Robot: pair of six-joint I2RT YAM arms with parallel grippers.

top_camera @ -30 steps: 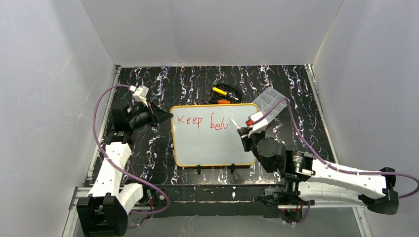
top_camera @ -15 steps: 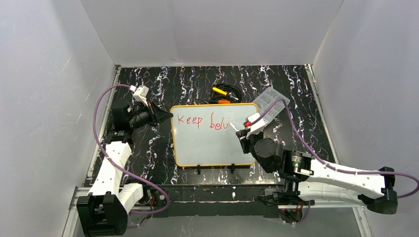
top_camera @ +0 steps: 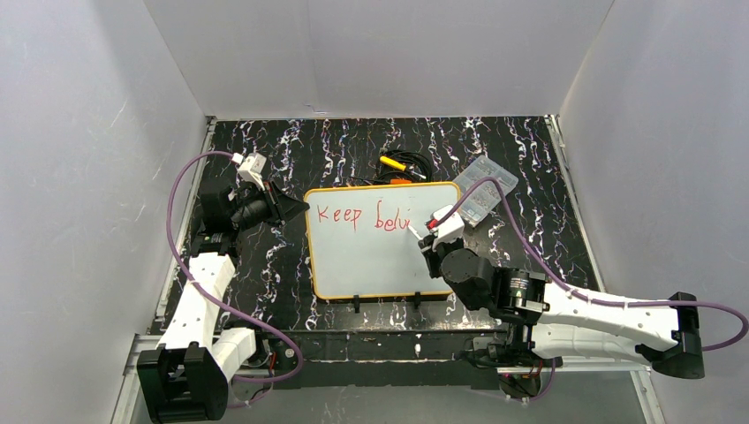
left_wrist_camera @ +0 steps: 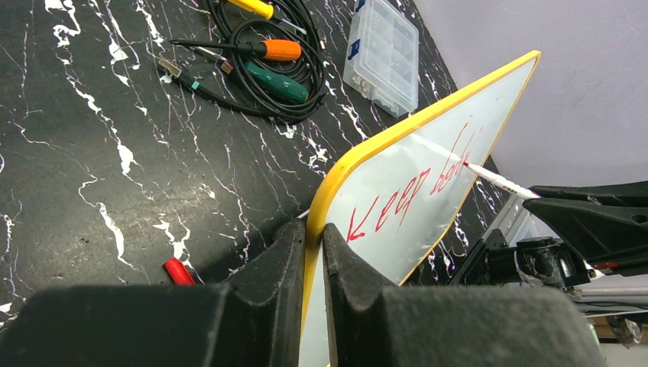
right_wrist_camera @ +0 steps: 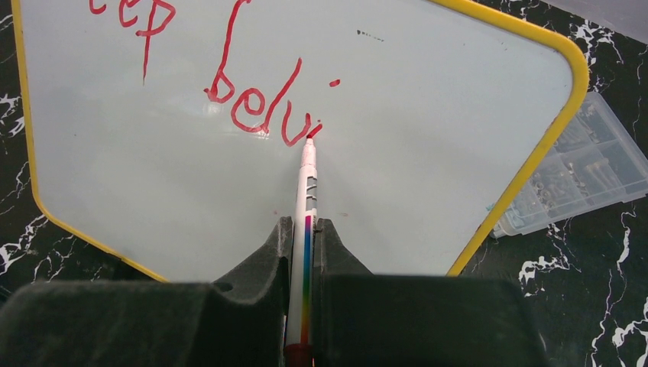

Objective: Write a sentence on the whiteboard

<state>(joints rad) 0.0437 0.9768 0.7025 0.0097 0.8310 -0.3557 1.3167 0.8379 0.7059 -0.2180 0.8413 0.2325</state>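
The whiteboard (top_camera: 371, 261) lies mid-table, white with a yellow rim. Red lettering of the sentence (top_camera: 358, 216) reads "Keep beli" along its top. My left gripper (top_camera: 300, 208) is shut on the board's left rim; in the left wrist view its fingers (left_wrist_camera: 313, 237) pinch the yellow edge of the whiteboard (left_wrist_camera: 428, 206). My right gripper (top_camera: 431, 238) is shut on a white marker (right_wrist_camera: 307, 183) with a rainbow stripe. The marker's red tip touches the whiteboard (right_wrist_camera: 428, 153) at the end of the lettering (right_wrist_camera: 252, 107). The right gripper (right_wrist_camera: 304, 225) stands over the board's right half.
A clear plastic box (top_camera: 481, 190) lies just past the board's right top corner. Black cables with screwdrivers (top_camera: 397, 168) sit behind the board. A small red cap (left_wrist_camera: 177, 271) lies on the black marbled table by the left gripper. White walls enclose three sides.
My right gripper has moved down a little with the marker, adding a short stroke to the last red letters. The left gripper and board have not moved.
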